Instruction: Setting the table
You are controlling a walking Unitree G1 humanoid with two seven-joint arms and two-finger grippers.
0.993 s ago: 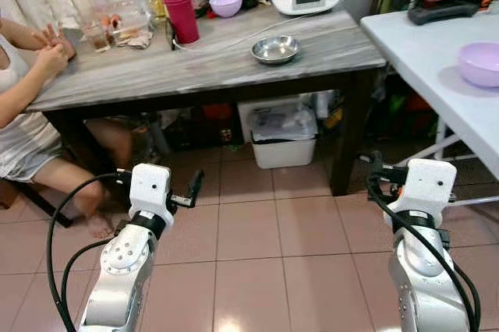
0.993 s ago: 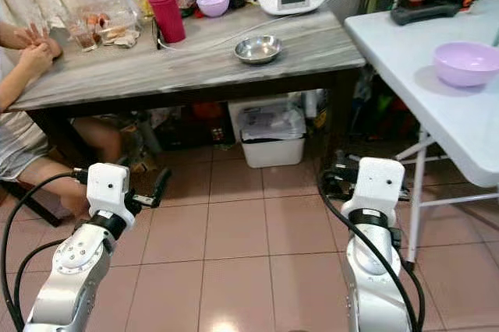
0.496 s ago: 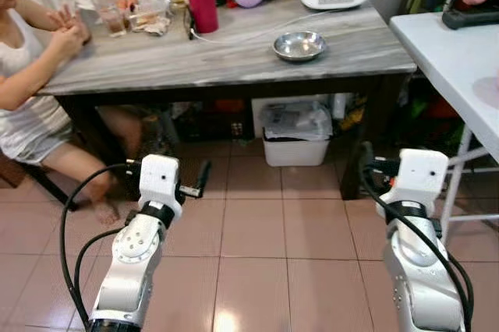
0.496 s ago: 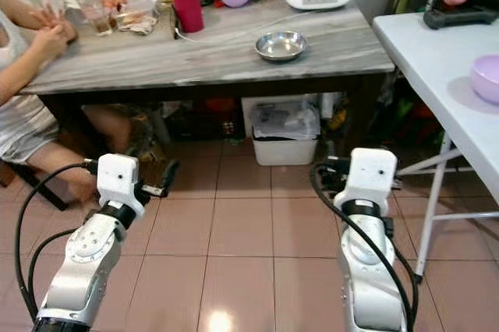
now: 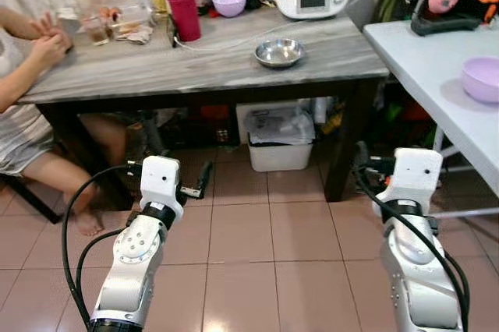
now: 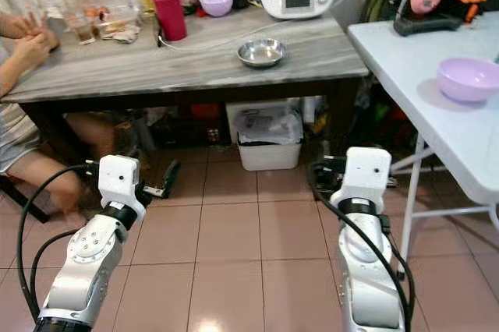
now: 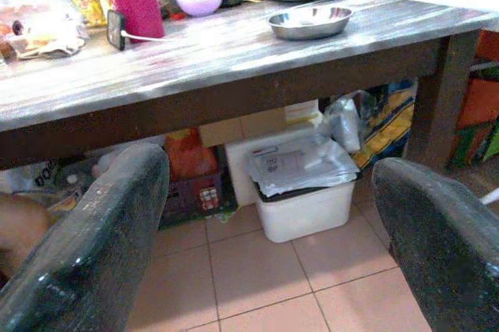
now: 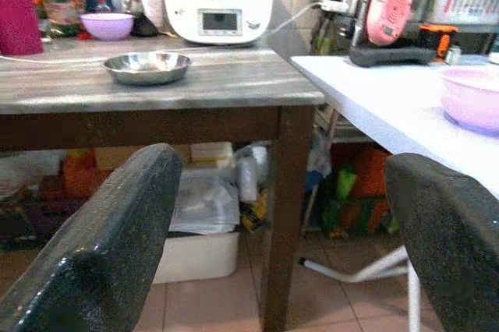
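My left gripper (image 7: pixel 265 246) and right gripper (image 8: pixel 288 246) hang spread wide, holding nothing. A steel bowl (image 5: pixel 278 52) sits on the wooden table (image 5: pixel 195 67) ahead.

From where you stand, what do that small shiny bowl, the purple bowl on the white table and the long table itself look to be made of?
The small bowl looks like polished steel: silvery, mirror-bright. The purple bowl seems plastic, matte and evenly pastel, though ceramic is possible. The long table has a grey streaked top, probably wood or a wood-look laminate, on dark legs.

Bright, uneven lamplight fills my head views, glaring off the floor tiles (image 5: pixel 234 318). My wrist views look softer, though my fingers (image 7: pixel 86 246) are fairly sharp.
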